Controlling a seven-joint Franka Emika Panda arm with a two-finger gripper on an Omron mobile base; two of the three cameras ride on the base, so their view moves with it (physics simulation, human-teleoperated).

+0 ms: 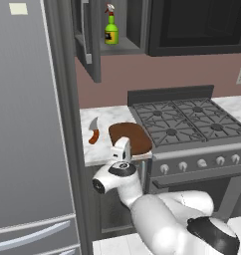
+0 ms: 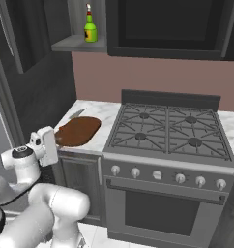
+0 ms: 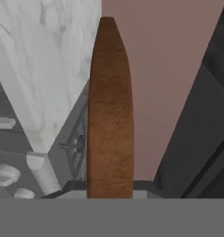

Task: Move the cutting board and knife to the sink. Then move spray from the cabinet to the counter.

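Left base view
Arm: rising from the lower right, reaching up to the front edge of the counter.
Gripper: sitting at the near end of the cutting board, jaws closing on the board's edge.
Cutting board: held level just above the counter, just left of the stovetop.
Knife: lying on the counter just left of the board, handle pointing toward the front edge.
Spray: standing upright on the shelf of the open cabinet, well above the counter.
Fridge: standing at the left of the counter.

Right base view
Gripper: pressing at the near left end of the cutting board, clamping it.
Knife: showing only the blade, behind the far edge of the board.
Spray: standing upright on the cabinet shelf.
Counter: carrying only the knife, left of the stovetop.

Hand view
Cutting board: seen edge-on, running up from between the fingertips, held tight.
Counter: lying to the left of the board.
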